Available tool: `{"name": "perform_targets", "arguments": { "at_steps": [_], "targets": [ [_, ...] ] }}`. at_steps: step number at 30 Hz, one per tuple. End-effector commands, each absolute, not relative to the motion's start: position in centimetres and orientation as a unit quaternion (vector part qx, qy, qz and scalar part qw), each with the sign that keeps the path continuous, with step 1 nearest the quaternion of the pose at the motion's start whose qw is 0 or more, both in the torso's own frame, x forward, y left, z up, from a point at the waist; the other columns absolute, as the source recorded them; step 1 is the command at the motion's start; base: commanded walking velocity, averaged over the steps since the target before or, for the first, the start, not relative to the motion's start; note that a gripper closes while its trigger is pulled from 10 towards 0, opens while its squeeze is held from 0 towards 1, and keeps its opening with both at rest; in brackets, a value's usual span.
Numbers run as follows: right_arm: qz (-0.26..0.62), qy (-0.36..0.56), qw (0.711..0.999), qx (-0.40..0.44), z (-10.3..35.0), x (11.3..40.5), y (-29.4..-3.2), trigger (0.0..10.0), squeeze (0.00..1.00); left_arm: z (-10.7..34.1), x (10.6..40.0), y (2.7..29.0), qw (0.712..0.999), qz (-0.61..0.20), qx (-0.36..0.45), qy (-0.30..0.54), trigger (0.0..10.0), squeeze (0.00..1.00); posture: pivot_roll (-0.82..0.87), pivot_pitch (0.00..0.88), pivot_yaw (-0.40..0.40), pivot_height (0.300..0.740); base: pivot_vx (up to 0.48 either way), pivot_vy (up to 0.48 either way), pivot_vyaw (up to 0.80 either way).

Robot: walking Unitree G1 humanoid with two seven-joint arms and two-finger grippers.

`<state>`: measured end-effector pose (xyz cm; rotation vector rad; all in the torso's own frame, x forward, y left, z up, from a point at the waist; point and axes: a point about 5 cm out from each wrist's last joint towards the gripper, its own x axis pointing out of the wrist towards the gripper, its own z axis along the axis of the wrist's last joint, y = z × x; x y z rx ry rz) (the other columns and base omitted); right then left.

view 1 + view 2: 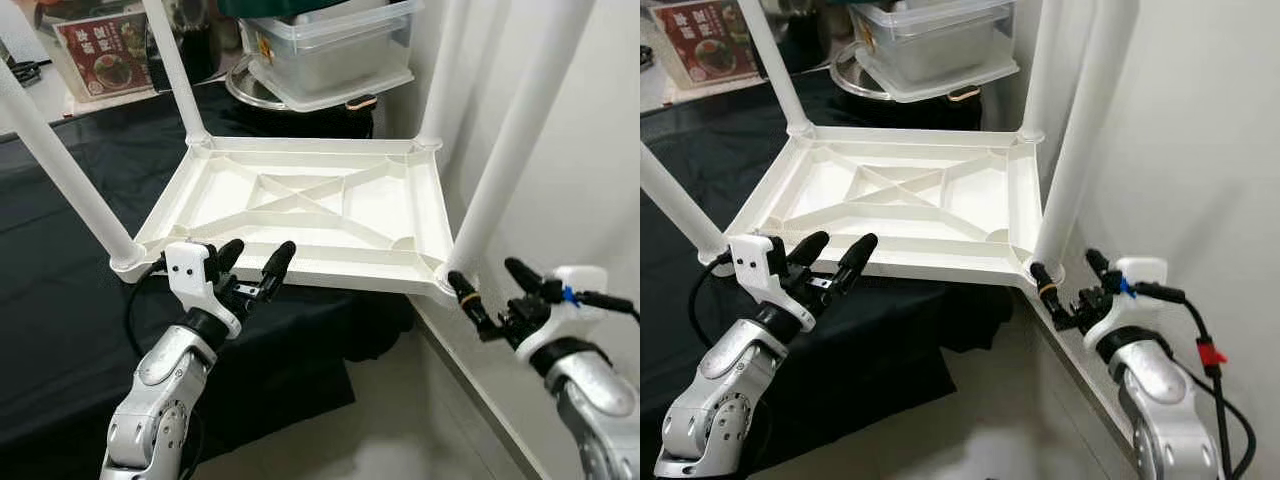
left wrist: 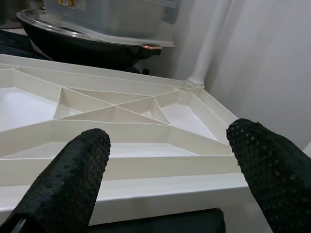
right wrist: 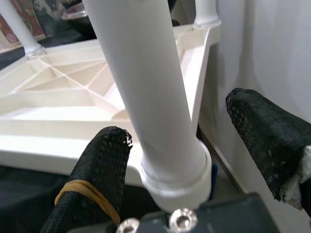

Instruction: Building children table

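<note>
- A white plastic children's table (image 1: 300, 205) lies upside down on a worktop (image 1: 70, 260) draped in black cloth, its ribbed underside facing up.
- 4 white tube legs rise from its corners: the near-left leg (image 1: 60, 165), the far-left leg (image 1: 175, 65), the far-right leg (image 1: 445, 60) and the near-right leg (image 1: 520, 130).
- The table's right edge runs just beside a white wall (image 1: 600, 180), and its near-right corner overhangs the worktop's edge.
- The left hand (image 1: 252, 268) hovers at the table's near edge, towards the near-left corner. Its 2 black fingers (image 2: 73, 179) are spread wide and hold nothing; the rim of the table sits just ahead of them.
- The right hand (image 1: 490, 285) sits at the near-right corner. Its fingers (image 3: 104, 170) are spread apart on either side of the base of the near-right leg, where the leg meets its socket. One finger appears close to or touching the leg; the other is clearly apart from it, so the leg is not clamped.
- Behind the table stand a black pan (image 1: 300, 105) with clear plastic containers (image 1: 330, 50) stacked on it, and a printed red box (image 1: 100, 50).
</note>
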<state>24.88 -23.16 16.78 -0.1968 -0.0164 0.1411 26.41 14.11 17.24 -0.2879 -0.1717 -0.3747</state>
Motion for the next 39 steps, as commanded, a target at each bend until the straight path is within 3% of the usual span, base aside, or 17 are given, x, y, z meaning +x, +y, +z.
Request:
{"name": "perform_targets", "arguments": {
  "at_steps": [1, 12, 13, 16, 18, 21, 22, 23, 24, 39],
  "targets": [
    [0.07, -0.008, 0.993, -0.095, 16.6, 25.1, -23.3, 10.0, 0.0, 16.9, 26.3, 14.4, 0.971, -0.178, -0.138, -0.08, 10.0, 0.0, -0.12, 0.11, 0.014, 0.74, 0.0, 0.0, 0.0],
    [0.062, -0.033, 0.991, -0.11, 17.7, 27.2, -22.7, 10.0, 0.0, 17.1, 26.0, 14.3, 0.971, -0.181, -0.134, -0.081, 10.0, 0.0, -0.11, 0.121, 0.019, 0.74, 0.0, 0.0, 0.0],
    [0.064, -0.036, 0.991, -0.11, 17.8, 27.6, -22.5, 5.1, 0.0, 17.2, 26.1, 14.3, 0.971, -0.182, -0.133, -0.082, 10.0, 0.0, -0.11, 0.121, 0.019, 0.74, 0.0, 0.0, 0.0],
    [0.066, -0.037, 0.991, -0.109, 17.8, 27.9, -22.4, 5.1, 0.0, 17.3, 26.1, 14.3, 0.971, -0.182, -0.133, -0.084, 10.0, 0.0, -0.11, 0.121, 0.019, 0.74, 0.0, 0.0, 0.0],
    [0.07, -0.038, 0.991, -0.109, 17.9, 28.2, -22.1, 3.9, 0.0, 17.5, 26.0, 14.3, 0.971, -0.181, -0.132, -0.087, 10.0, 0.0, -0.1, 0.126, 0.017, 0.74, 0.0, 0.0, 0.0],
    [0.073, -0.039, 0.991, -0.107, 18.0, 28.5, -21.9, 3.6, 0.0, 17.7, 25.9, 14.3, 0.97, -0.182, -0.131, -0.09, 10.0, 0.0, -0.09, 0.129, 0.018, 0.74, 0.0, 0.0, 0.0],
    [0.073, -0.039, 0.991, -0.107, 17.9, 28.7, -21.9, 1.3, 0.0, 17.8, 25.9, 14.2, 0.97, -0.182, -0.131, -0.091, 10.0, 0.0, -0.09, 0.132, 0.018, 0.74, 0.0, 0.0, 0.0],
    [0.073, -0.039, 0.991, -0.107, 17.9, 28.7, -21.9, 1.3, 0.0, 17.8, 25.9, 14.2, 0.97, -0.182, -0.131, -0.091, 10.0, 0.0, -0.09, 0.132, 0.018, 0.74, 0.0, 0.0, 0.0],
    [0.074, -0.039, 0.991, -0.107, 17.9, 28.9, -21.8, 0.0, 0.0, 17.8, 25.9, 14.2, 0.97, -0.183, -0.131, -0.091, 10.0, 0.0, -0.09, 0.133, 0.017, 0.74, 0.0, 0.0, 0.0],
    [0.074, -0.072, 0.984, -0.142, 19.9, 30.4, -21.7, 0.0, 0.0, 18.4, 25.8, 13.9, 0.969, -0.187, -0.126, -0.097, 10.0, 0.0, -0.09, 0.133, 0.017, 0.74, 0.0, 0.0, 0.0]
  ]
}}
